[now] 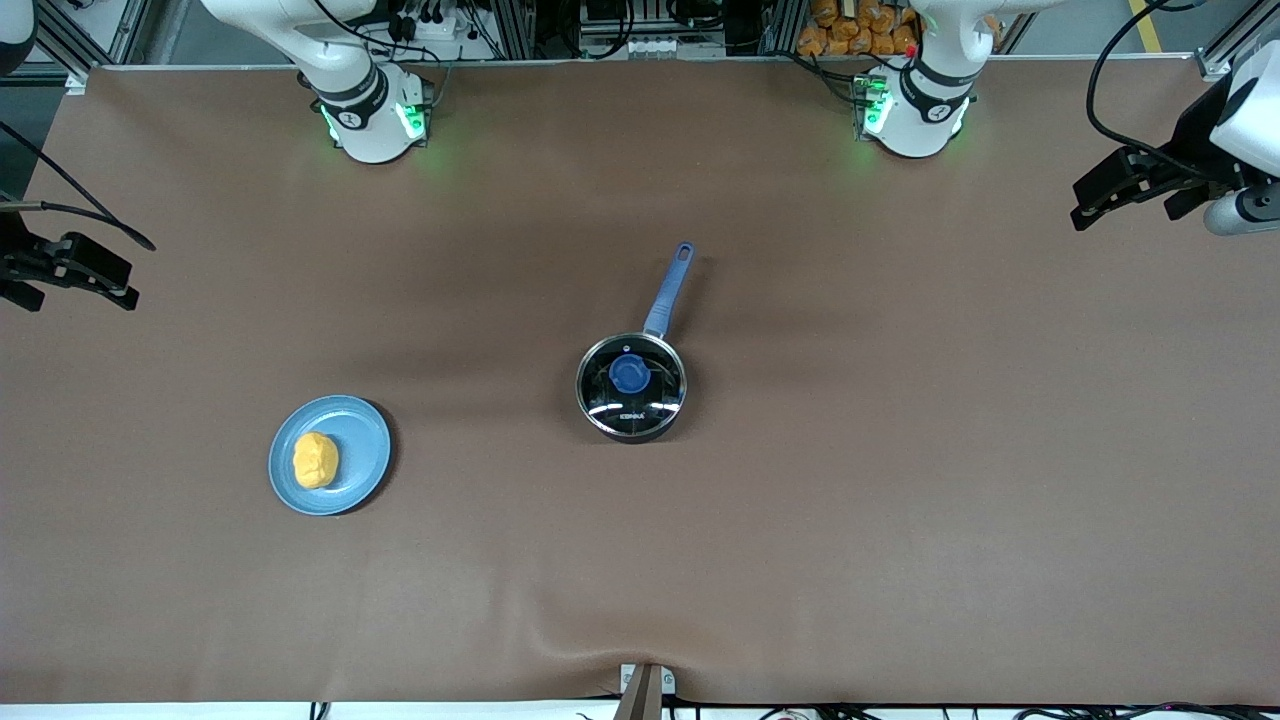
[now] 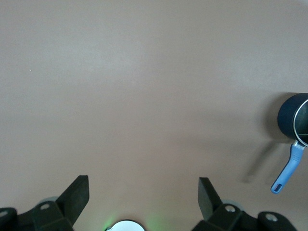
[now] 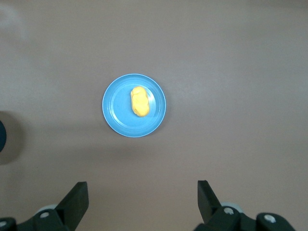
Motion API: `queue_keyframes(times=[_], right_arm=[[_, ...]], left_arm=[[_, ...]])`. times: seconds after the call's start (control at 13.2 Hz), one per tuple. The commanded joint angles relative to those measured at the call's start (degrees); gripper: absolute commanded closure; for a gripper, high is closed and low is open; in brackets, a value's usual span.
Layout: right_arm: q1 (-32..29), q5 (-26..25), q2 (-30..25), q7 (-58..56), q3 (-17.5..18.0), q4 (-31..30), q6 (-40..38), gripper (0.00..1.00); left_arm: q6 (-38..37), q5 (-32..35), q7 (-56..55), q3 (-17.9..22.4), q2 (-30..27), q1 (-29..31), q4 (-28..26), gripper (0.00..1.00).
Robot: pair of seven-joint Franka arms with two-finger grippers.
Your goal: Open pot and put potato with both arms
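Observation:
The black pot (image 1: 631,400) stands mid-table with its glass lid and blue knob (image 1: 629,374) on. Its blue handle (image 1: 668,290) points toward the robots' bases. The pot also shows at the edge of the left wrist view (image 2: 288,118). The yellow potato (image 1: 315,460) lies on a blue plate (image 1: 356,430) toward the right arm's end, nearer the front camera than the pot. It also shows in the right wrist view (image 3: 139,101). My left gripper (image 1: 1110,195) (image 2: 144,185) is open and empty, high over the left arm's end. My right gripper (image 1: 85,275) (image 3: 143,190) is open and empty, high over the right arm's end.
The brown mat (image 1: 900,500) covers the whole table. The arms' bases (image 1: 370,120) (image 1: 915,115) stand along the edge farthest from the front camera. A small bracket (image 1: 645,685) sits at the table's front edge.

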Motion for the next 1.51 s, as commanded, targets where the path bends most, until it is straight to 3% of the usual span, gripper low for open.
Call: queue_keyframes(times=[0.0, 1.06, 1.29, 1.44], right_arm=[[0.1, 0.5, -0.1, -0.2, -0.1, 0.4, -0.8, 0.0], [0.1, 0.6, 0.0, -0.2, -0.1, 1.1, 2.6, 0.0], [0.4, 0.6, -0.2, -0.3, 0.0, 1.1, 2.6, 0.0], [1.0, 0.6, -0.3, -0.2, 0.0, 1.1, 2.5, 0.0]], left_arm=[[-1.3, 1.0, 0.6, -0.2, 0.7, 0.2, 1.6, 0.0], [-1.3, 1.0, 0.5, -0.1, 1.5, -0.1, 1.8, 0.0], [-1.2, 0.6, 0.4, -0.3, 3.5, -0.8, 1.8, 0.0], [-1.0, 0.6, -1.8, -0.4, 6.7, -4.5, 3.7, 0.0]])
